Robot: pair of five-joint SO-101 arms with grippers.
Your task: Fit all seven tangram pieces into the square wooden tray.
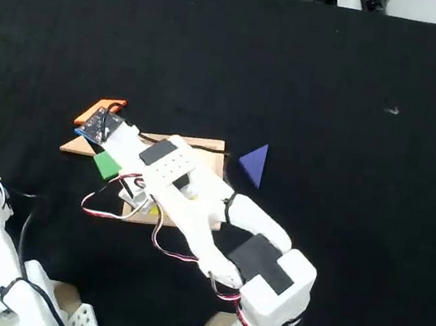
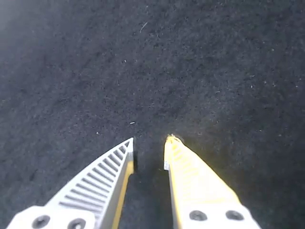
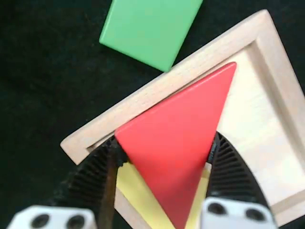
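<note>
On the left, the left claw (image 2: 150, 143) hangs over the black bench (image 2: 190, 57), tips slightly apart, gripping nothing. The right claw (image 3: 162, 157) is closing on the red triangle (image 3: 176, 133), above the tray (image 3: 143, 107) corner and a yellow piece (image 3: 138, 193). A green piece (image 3: 150, 26) lies just outside the rim. A purple triangle (image 1: 254, 162) lies right of the tray.

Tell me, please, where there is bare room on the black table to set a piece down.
The black table is bare right of the blue triangle and beyond the square wooden tray's far rim. Crowded: the tray's left corner, with the orange piece, the green block and the right gripper closing on the red triangle.
</note>
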